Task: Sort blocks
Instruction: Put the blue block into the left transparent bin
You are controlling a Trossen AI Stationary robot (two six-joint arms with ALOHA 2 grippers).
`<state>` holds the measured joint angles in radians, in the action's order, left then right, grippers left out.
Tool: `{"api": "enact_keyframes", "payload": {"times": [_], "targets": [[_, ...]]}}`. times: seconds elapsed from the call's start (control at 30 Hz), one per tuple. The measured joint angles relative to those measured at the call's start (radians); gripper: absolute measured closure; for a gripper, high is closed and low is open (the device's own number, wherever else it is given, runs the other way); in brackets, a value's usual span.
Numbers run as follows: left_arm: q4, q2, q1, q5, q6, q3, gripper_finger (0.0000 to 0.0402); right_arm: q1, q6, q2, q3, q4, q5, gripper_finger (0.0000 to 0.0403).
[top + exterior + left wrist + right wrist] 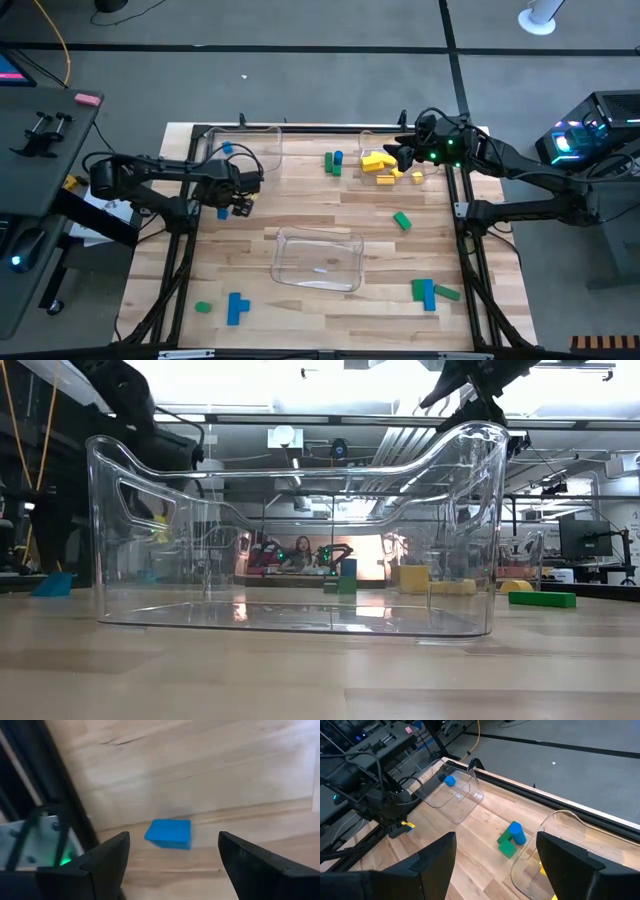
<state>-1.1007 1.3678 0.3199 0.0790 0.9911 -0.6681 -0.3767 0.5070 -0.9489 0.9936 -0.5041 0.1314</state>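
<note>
Two grippers hovering open over the blocks
Left gripper [170, 857] is hanging above a blue block [169, 833]; right gripper [495, 865] is gaping over yellow blocks [378, 165]

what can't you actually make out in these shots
- Low view: the clear tray fills the frame, so the blocks behind it are warped or hidden, and the right gripper is cut off at the top edge.
- High view: the yellow blocks sit partly under the right gripper, so their count is unclear.
- Left wrist view: the open left gripper frames one blue block; blur hides its exact shape.
</note>
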Motion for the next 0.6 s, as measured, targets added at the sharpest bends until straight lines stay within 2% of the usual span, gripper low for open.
{"api": "enact_keyframes", "payload": {"times": [0.23,0.4,0.6], "targets": [[0.132,-0.001,0.0,-0.024,0.08,0.075,0.0113,0.0,0.001,0.0,0.0,0.0,0.0,0.013],[0.163,-0.004,0.0,-0.047,0.103,0.098,0.0115,0.0,0.01,0.0,0.0,-0.009,0.0,0.013],[0.21,-0.003,-0.002,-0.082,0.111,0.1,0.0152,0.0,0.009,0.0,0.0,-0.009,0.0,0.013]]}}
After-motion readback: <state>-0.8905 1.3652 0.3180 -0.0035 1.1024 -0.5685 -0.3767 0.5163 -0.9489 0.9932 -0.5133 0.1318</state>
